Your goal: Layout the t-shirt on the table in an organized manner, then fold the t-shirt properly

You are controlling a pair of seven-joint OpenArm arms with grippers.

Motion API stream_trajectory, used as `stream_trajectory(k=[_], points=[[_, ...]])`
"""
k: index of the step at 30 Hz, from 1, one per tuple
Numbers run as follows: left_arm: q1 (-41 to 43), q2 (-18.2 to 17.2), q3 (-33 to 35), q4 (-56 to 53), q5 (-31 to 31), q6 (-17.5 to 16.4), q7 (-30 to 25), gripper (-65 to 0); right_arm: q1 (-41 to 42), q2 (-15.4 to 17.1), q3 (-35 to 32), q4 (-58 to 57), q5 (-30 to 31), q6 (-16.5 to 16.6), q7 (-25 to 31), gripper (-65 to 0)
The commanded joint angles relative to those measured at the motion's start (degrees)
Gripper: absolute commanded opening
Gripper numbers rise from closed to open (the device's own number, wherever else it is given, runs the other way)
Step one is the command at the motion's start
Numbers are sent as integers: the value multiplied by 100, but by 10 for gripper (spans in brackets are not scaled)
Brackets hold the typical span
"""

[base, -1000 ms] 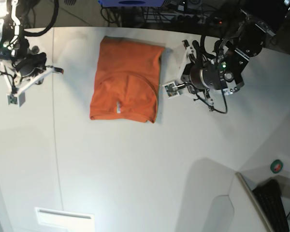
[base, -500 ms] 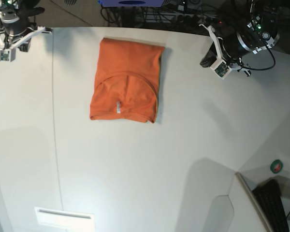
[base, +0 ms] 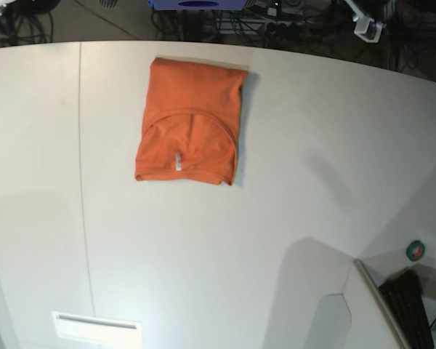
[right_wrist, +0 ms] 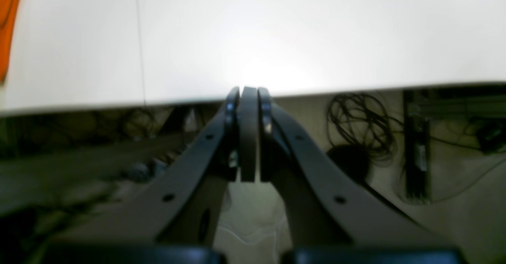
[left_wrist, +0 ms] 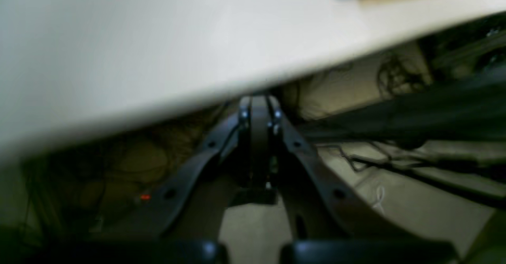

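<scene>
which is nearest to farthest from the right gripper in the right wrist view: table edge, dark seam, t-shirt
From the right gripper, which is shut and empty:
1. Table edge: right at the fingertips, running across the view.
2. Dark seam: on the tabletop, toward the view's left.
3. T-shirt: farthest, only an orange sliver at the view's left edge, beyond the seam.

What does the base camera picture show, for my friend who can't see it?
A folded orange t-shirt lies flat near the far edge of a big white table, collar and small white tag facing up. No gripper touches it; a thin dark seam runs down the table's left side.
</scene>
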Motion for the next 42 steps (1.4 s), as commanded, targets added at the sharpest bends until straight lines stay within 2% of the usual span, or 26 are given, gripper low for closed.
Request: stream_trajectory(k=[1, 3, 5, 11, 13, 15, 17, 20, 23, 25, 27, 31, 42], points=[[104, 56, -21, -120, -75, -35, -305, -650, -242, 91, 40, 48, 58, 36, -147, -650], [157, 179, -4, -595, -75, -35, -630, -650, -409, 249, -48, -22, -110, 36, -639, -650], [122, 364, 14, -1140, 84, -35, -823, -650, -435, 319, -303, -286, -540, 36, -973, -650], [-502, 927, 392, -3250, 1763, -17, -1404, -650, 101, 328, -1297, -2326, -1912, 36, -999, -650], [-916, 1102, 427, -4102, 2150, 158, -1474, -650, 409, 355, -1560, -3196, -2193, -47, -832, -650], [-1346, 1182, 427, -4858, 2457, 484, -1483, -650, 699, 381, -1859, -4084, -2325, -557, -217, -650], [-1795, 1190, 427, -5544, 2774, 765, -1483, -650, 963, 443, -2228, -4972, -2325, -1304, 574, -650], [-2375, 1190, 427, -6344, 3152, 870, -1456, -650, 1455, 504, -3160, -6431, -2325, -2307, 1418, -650], [-2885, 1190, 427, -7048, 3503, 870, -1421, -650, 2062, 399, -4127, -7811, -2307, -2896, 1990, -650], [-3166, 1190, 427, -7461, 3750, 870, -1369, -650, 2352, 205, -4347, -8374, -2167, -3177, 2377, -650], [-3377, 1190, 357, -7491, 3890, 879, -1034, -650, 2527, -6, -4373, -8559, -1947, -3458, 2588, -650], [-3456, 1340, 357, -7426, 3627, 888, -683, -650, 2563, -287, -4409, -8559, -1885, -3529, 2640, -650], [-3553, 1762, 409, -6872, 3117, 888, -630, -650, 2888, -164, -4417, -8304, -1877, -3529, 2860, -650]])
